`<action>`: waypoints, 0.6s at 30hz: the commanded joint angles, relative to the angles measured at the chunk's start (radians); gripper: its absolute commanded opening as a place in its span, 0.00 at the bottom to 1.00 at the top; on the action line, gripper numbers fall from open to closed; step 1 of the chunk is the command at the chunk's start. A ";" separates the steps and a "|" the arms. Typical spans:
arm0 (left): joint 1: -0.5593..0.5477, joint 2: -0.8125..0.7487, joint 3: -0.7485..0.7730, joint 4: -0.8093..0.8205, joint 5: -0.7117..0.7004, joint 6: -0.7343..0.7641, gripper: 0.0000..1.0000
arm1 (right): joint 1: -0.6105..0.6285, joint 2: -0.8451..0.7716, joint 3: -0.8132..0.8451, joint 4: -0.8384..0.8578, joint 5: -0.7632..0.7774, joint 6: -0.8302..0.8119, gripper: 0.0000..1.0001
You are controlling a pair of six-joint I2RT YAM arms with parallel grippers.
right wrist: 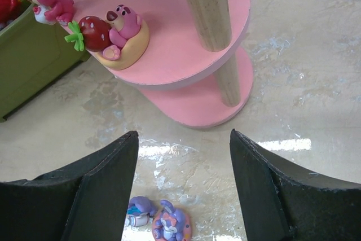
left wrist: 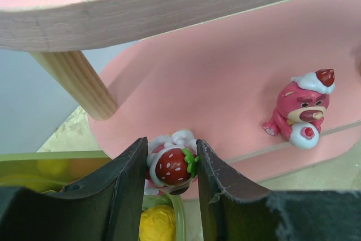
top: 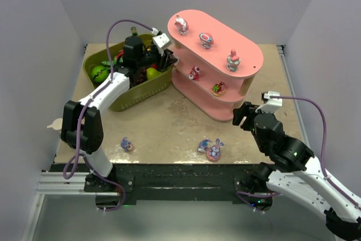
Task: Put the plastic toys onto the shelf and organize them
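Observation:
The pink three-tier shelf (top: 248, 49) stands at the back right. Three toys stand on its top board, the nearest one white and pink (top: 233, 60). Two sit on the middle board: a pink bear (top: 194, 73) (left wrist: 299, 108) and a bear with a strawberry (top: 219, 88) (right wrist: 115, 32). My left gripper (top: 169, 57) (left wrist: 172, 142) is shut on a strawberry figurine (left wrist: 171, 165), held at the left end of the middle board (left wrist: 225, 71). My right gripper (top: 241, 114) (right wrist: 183, 139) is open and empty, above the table in front of the shelf. A bunny (top: 215, 151) (right wrist: 171, 227), a small purple toy (top: 204, 145) and another toy (top: 127, 144) lie near the front edge.
An olive-green basket (top: 141, 91) with plastic fruit stands left of the shelf, under my left wrist; its rim (left wrist: 56, 156) and a yellow fruit (left wrist: 157, 224) show below the fingers. A wooden upright (left wrist: 79, 83) stands close to the left of the held figurine.

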 commanded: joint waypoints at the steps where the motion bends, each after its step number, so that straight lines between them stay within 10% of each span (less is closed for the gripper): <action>1: 0.031 0.028 0.075 -0.018 0.087 0.050 0.13 | -0.002 0.019 0.038 0.036 0.027 0.007 0.70; 18: 0.044 0.134 0.281 -0.297 0.147 0.156 0.30 | -0.002 0.030 0.027 0.056 0.020 0.012 0.70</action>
